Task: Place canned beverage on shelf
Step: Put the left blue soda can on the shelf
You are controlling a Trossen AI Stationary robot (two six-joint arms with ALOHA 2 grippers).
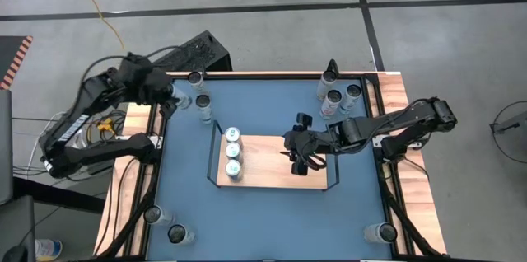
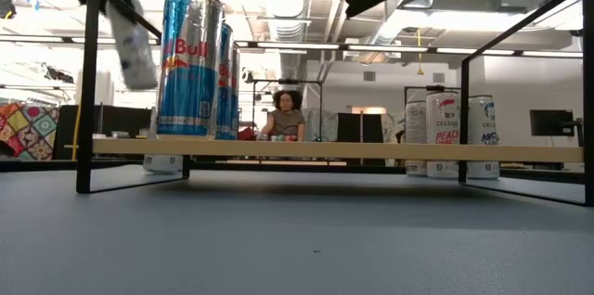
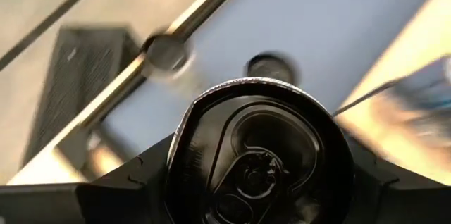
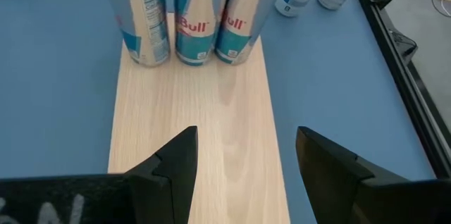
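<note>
My left gripper [image 1: 173, 100] is at the table's far left, shut on a silver can [image 3: 261, 153], which shows blurred and tilted in the low view [image 2: 136, 43]. The shelf [image 1: 276, 167] is a light-wood board in a black wire frame at the table's middle. Three blue-and-silver cans [image 1: 232, 152] stand in a row on its left end and also show in the right wrist view [image 4: 194, 20]. My right gripper [image 1: 299, 156] hovers open and empty over the board's bare middle [image 4: 211, 111]. My left gripper pinches the can between its two fingers [image 3: 123, 182], one on each side of the can's wall just under the top rim [image 3: 184, 136]. The can's pull-tab top faces the wrist camera. The can is lifted clear of the table and hangs tilted.
Two cans [image 1: 198, 89] stand near the left gripper at the far left. Three cans [image 1: 336, 93] stand at the far right, two [image 1: 165, 224] at the near left, and one [image 1: 379, 231] at the near right. A person [image 2: 288, 114] sits in the room behind.
</note>
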